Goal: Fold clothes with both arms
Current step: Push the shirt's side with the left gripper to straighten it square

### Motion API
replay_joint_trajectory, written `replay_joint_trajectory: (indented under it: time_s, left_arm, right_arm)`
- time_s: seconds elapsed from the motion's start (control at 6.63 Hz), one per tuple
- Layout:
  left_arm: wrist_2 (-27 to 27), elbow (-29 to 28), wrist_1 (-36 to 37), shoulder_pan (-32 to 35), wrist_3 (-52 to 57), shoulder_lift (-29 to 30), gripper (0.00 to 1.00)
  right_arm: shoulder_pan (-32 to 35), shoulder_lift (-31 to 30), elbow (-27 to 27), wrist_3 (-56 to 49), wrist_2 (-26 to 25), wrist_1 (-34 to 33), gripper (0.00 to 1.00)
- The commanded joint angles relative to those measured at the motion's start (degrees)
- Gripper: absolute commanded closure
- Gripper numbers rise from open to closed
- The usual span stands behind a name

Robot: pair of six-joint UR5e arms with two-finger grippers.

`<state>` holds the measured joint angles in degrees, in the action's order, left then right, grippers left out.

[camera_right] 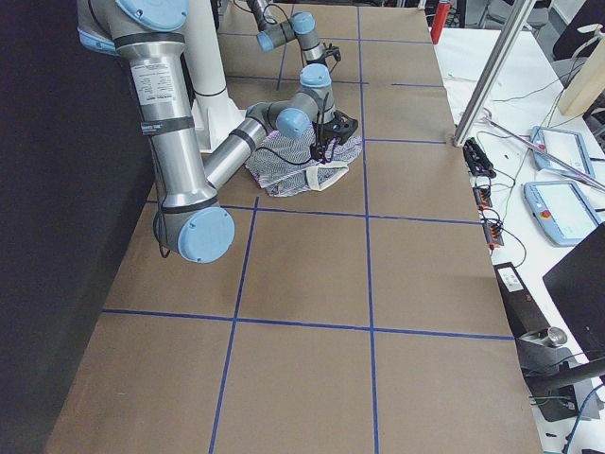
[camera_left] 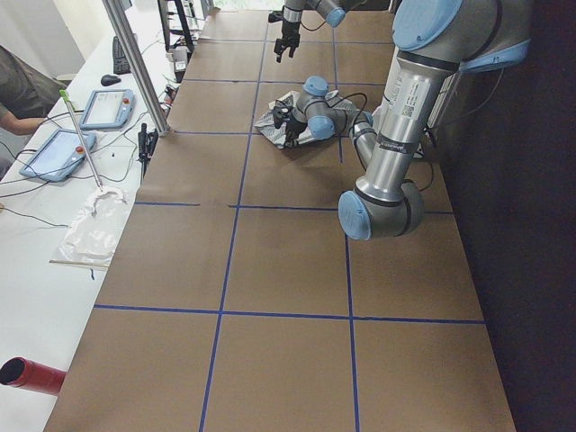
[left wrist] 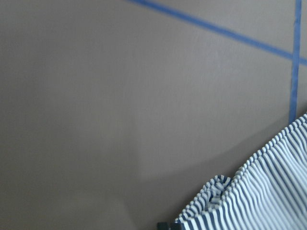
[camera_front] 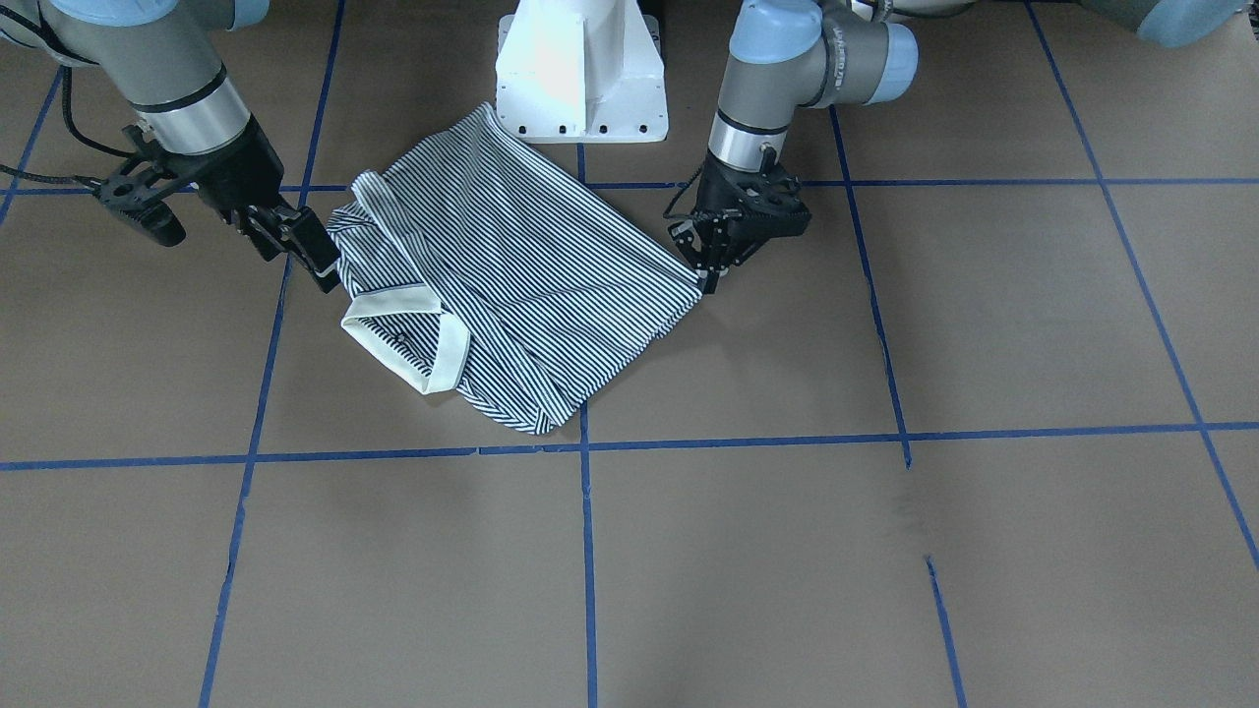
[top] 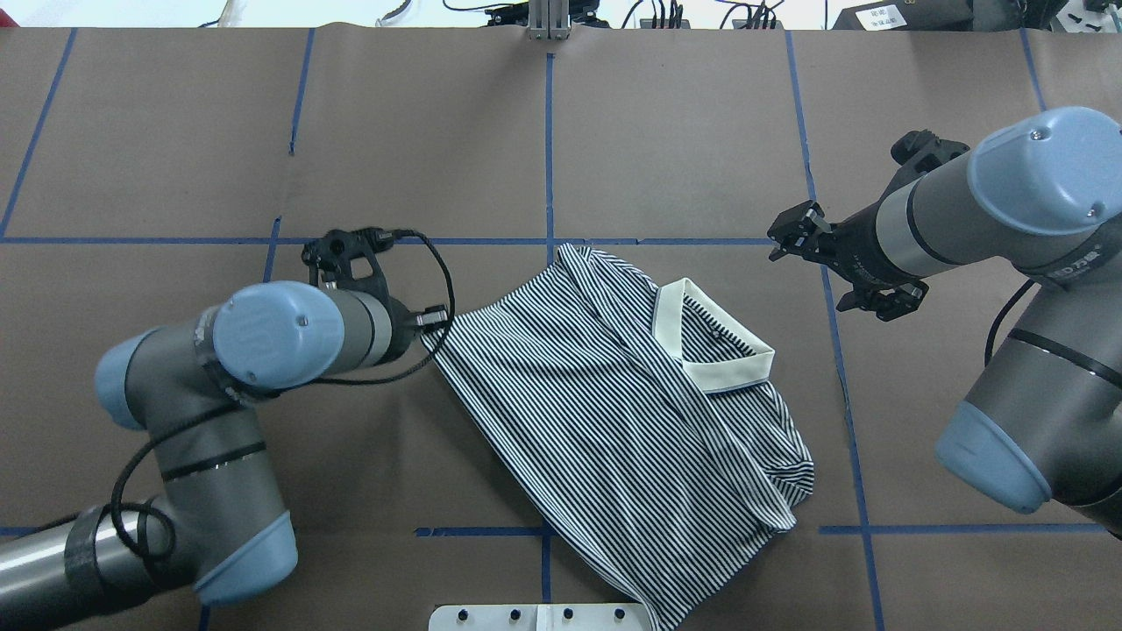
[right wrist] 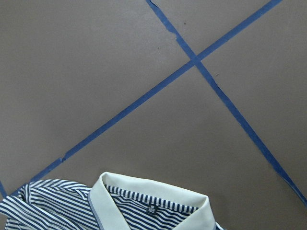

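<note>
The striped polo shirt (camera_front: 511, 265) (top: 614, 412) lies folded into a slanted rectangle in front of the robot's base, its cream collar (camera_front: 408, 334) (top: 714, 346) facing up. My left gripper (camera_front: 708, 277) (top: 431, 320) is low at the shirt's corner on the hem end and is shut on the fabric there. The left wrist view shows bunched striped cloth (left wrist: 254, 196) at its lower right. My right gripper (camera_front: 300, 251) (top: 789, 232) hovers open beside the collar end, holding nothing. The right wrist view looks down on the collar (right wrist: 153, 206).
The white pedestal base (camera_front: 580, 79) (top: 535, 618) stands just behind the shirt. Blue tape lines (camera_front: 588, 551) grid the brown table. A side bench holds tablets (camera_left: 63, 148) and cables beside a seated person (camera_left: 22, 90). A metal post (camera_left: 135, 63) rises at the table's edge.
</note>
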<state>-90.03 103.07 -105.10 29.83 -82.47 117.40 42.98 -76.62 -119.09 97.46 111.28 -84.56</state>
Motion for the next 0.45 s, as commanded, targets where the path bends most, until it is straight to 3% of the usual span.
replay_joint_trajectory:
  time_s: [0.0, 0.3]
  left_arm:
    - [-0.3, -17.7, -8.7, 10.4, 6.6, 10.3, 1.0]
    - [-0.1, -41.7, -24.7, 14.3, 8.7, 19.1, 1.0]
  right_arm:
    - [-0.1, 0.1, 0.0, 0.0, -0.1, 0.0, 0.0]
    - [-0.2, 0.1, 0.1, 0.3, -0.1, 0.0, 0.0]
